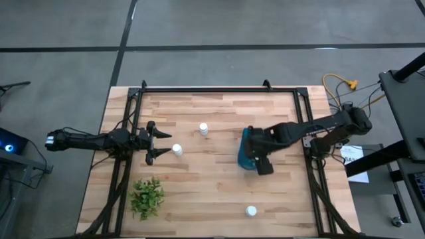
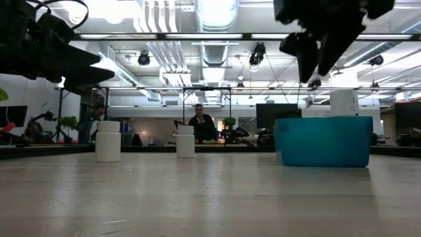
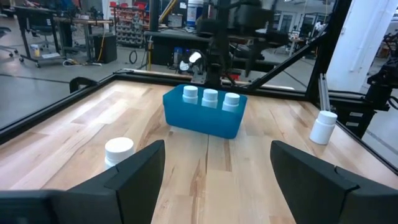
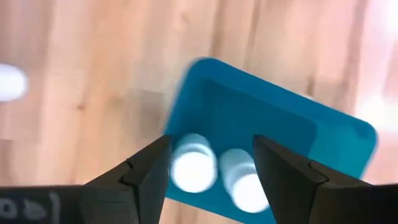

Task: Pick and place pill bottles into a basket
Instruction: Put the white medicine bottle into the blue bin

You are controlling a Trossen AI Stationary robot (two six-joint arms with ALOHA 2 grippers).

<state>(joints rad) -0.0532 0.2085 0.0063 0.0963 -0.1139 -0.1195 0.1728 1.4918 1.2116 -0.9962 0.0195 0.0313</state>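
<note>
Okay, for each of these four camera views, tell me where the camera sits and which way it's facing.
High: overhead, straight down on the table; both arms show.
Low: tabletop height, level across to the basket; arms hang from above.
Left wrist: past the open left gripper toward basket and right arm.
Right wrist: down past the open right gripper into the basket.
Both wrist views share the pill bottles inside.

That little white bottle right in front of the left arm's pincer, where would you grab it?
I'd grip the bottle around its round body just below the cap, coming in level from the left pincer's side. It stands upright on the table with open space around it, and the pincer's fingers are open, so they probably fit either side.
</note>
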